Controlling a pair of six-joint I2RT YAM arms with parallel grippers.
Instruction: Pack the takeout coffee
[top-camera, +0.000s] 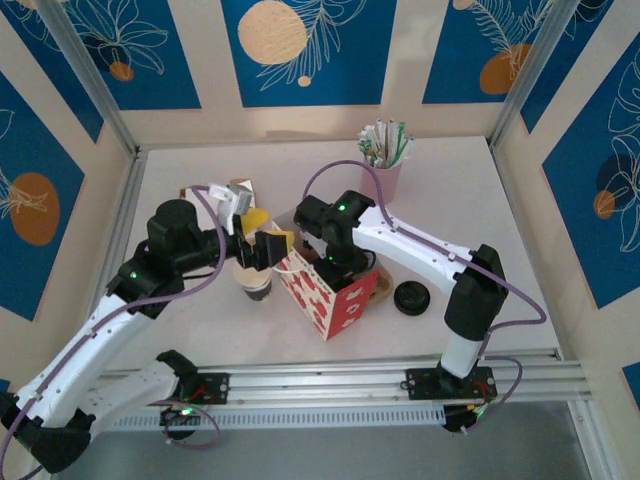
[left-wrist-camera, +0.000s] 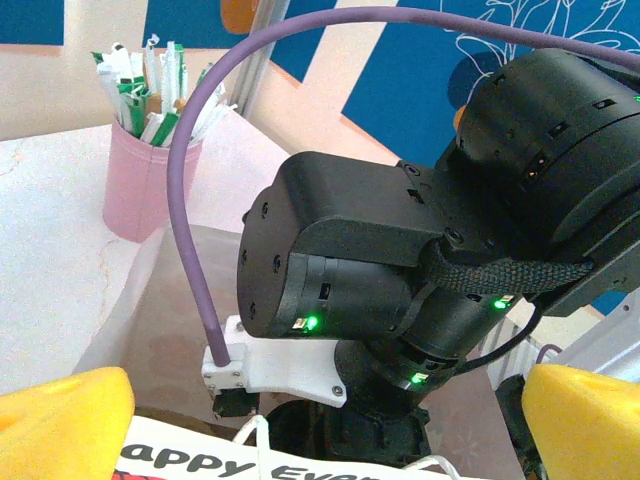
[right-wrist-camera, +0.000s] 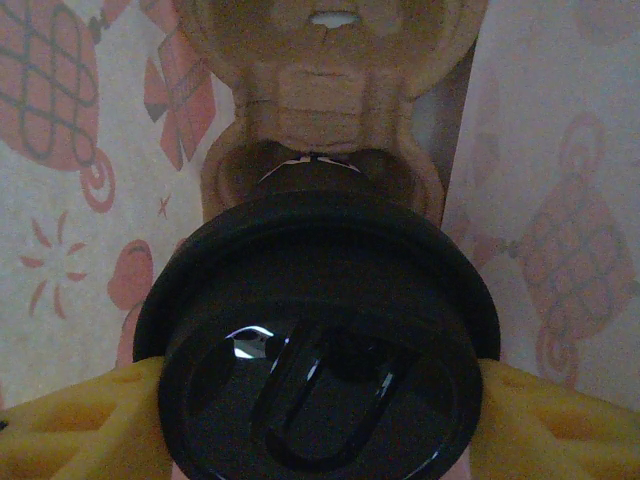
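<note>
**Top external.** Locating the takeout coffee upright on the table, just beside the left wall of the gift bag; unable to resolve contact at this size. Reading its long axis as vertical, mouth up and unlidded. Finding the left gripper hovering just past the cup on the far side, fingers spread and gripping nothing. Finding the right gripper reaching down into the bag mouth. Judging the left arm the nearer one, and placing the cup toward the bases from its fingers, so expecting a pull-back and a descent before any grasp. Noting a loose black lid lying on the table right of the bag.

**Left wrist.** Seeing yellow fingers at both lower corners, wide apart, with the printed bag rim between them and the right arm's wrist housing close ahead.

**Right wrist.** Looking down inside the bag. Seeing yellow fingers clamping from both sides on what is probably a black-lidded cup, its body hidden beneath the lid. Holding it above a moulded pulp carrier. Judging the bag mouth occupied, so requiring clearance there before inserting the takeout coffee.
</note>
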